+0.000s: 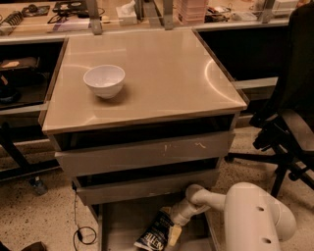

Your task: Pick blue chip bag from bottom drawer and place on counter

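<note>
The blue chip bag [156, 233] lies tilted on the floor of the open bottom drawer [117, 223], at the bottom of the camera view. My gripper [172, 232] reaches down into the drawer from the right, at the bag's right edge. The white arm [255, 218] fills the lower right corner. The counter [157, 83] is the glossy beige top of the cabinet, above the two upper drawers.
A white bowl [104, 81] stands on the counter's left half. A black office chair [289, 117] stands to the right of the cabinet. A cluttered wooden desk [147, 14] runs behind. A black cable [81, 230] lies on the speckled floor at left.
</note>
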`<state>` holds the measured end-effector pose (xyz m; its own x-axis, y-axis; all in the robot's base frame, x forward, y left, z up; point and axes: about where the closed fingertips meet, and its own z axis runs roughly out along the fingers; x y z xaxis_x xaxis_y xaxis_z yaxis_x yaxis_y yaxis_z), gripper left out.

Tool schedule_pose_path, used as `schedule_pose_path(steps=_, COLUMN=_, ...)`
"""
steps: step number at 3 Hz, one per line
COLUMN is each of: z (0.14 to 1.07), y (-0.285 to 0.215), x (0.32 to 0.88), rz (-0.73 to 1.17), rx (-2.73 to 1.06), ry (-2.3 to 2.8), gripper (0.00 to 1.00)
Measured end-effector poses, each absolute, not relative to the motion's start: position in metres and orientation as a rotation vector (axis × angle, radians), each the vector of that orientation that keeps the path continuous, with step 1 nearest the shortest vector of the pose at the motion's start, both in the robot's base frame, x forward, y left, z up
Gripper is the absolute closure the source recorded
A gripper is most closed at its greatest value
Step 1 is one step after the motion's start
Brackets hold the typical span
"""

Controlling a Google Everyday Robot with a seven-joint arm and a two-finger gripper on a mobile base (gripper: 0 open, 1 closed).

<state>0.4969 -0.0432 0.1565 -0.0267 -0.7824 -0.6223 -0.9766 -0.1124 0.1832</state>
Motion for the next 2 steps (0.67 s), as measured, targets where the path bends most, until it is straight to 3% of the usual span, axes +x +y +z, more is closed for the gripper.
schedule_pose_path(steps=2, z=0.117, y=-0.028, x=0.498, rz=0.985, rx=-1.871, ry=1.879, gripper=0.00)
